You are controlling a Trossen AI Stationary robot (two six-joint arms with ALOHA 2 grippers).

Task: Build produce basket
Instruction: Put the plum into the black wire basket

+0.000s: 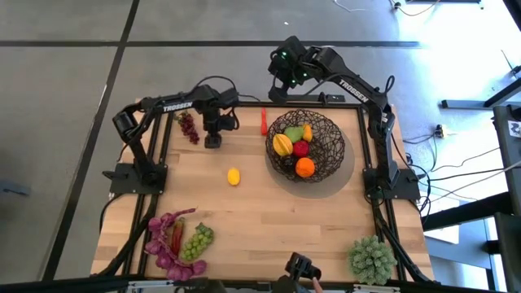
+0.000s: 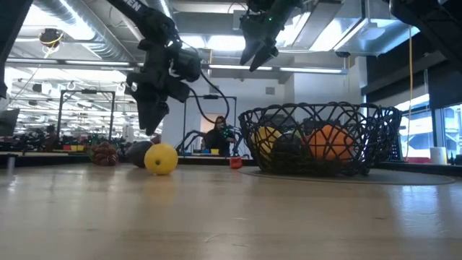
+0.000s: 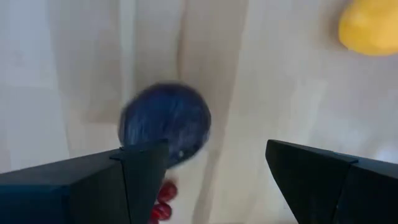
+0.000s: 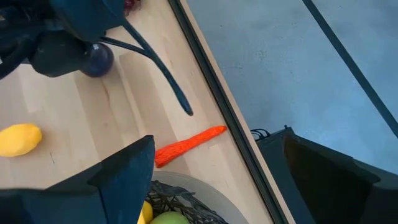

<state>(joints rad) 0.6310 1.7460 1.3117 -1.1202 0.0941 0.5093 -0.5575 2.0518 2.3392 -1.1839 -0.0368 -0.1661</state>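
The dark wire basket point(image 1: 326, 155) stands at the table's far right and holds an orange point(image 1: 304, 168), a red apple, a green fruit and yellow fruits. My left gripper point(image 3: 214, 168) is open, pointing down just above a dark blue round fruit point(image 3: 165, 121) near the far edge; the fruit lies off toward one finger and is untouched. A lemon point(image 1: 234, 177) lies mid-table. A red-orange chilli point(image 4: 189, 144) lies by the far edge. My right gripper point(image 4: 211, 180) is open and empty, high above the far edge point(image 1: 286, 77) beside the basket.
Dark red grapes point(image 1: 189, 127) lie far left, next to my left arm. A string of purple onions, a red chilli and green grapes point(image 1: 198, 242) lie near left. A spiky pale green plant ball point(image 1: 370, 258) sits at the near right corner. Bare wood lies between the lemon and the near edge.
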